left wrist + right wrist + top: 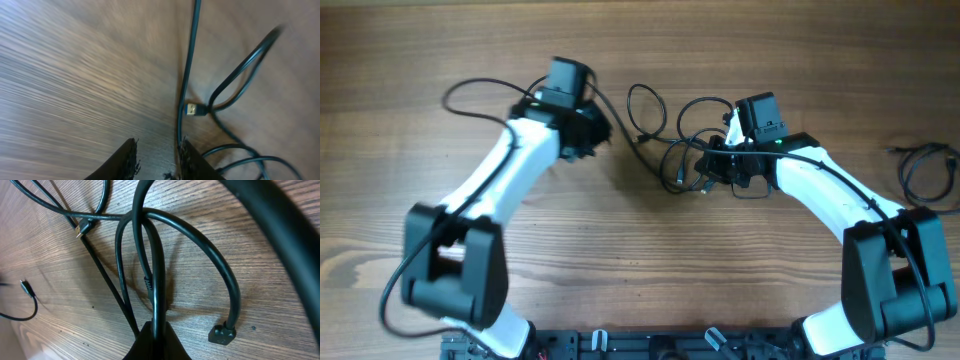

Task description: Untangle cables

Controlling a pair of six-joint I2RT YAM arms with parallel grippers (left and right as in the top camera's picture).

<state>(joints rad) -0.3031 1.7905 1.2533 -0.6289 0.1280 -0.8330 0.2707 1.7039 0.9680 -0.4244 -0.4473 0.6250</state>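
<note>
Just left of the tangle of cables (pixel 672 150), the left gripper (pixel 157 142) hangs low over the bench (pixel 640 270) with its jaws partly apart. Bare wood shows between them, and one straight strand (pixel 187 75) runs along the inner face of the finger nearer the tangle, not visibly pinched. That view is smeared, so I cannot tell whether the finger touches it. On the tangle's right side, the right gripper (pixel 157 328) has its jaws closed flat on a looped strand (pixel 159 270) that comes out from between the tips, with other strands crossing it.

The step looks like taking a second hold so the arms can draw strands apart. I judge the left jaws should centre on the straight strand alone, clear of the gold-tipped plug (pixel 196 109) just beside it, and close fully before any pull. The right hold then serves as the anchor. Pull slowly away from the tangle, watching that the loops slacken rather than cinch.

Left of the tangle and on its near side lies open wood. Far to its right a separate coil (pixel 925 170) sits by the edge of the view, so the right arm has less free run there.
</note>
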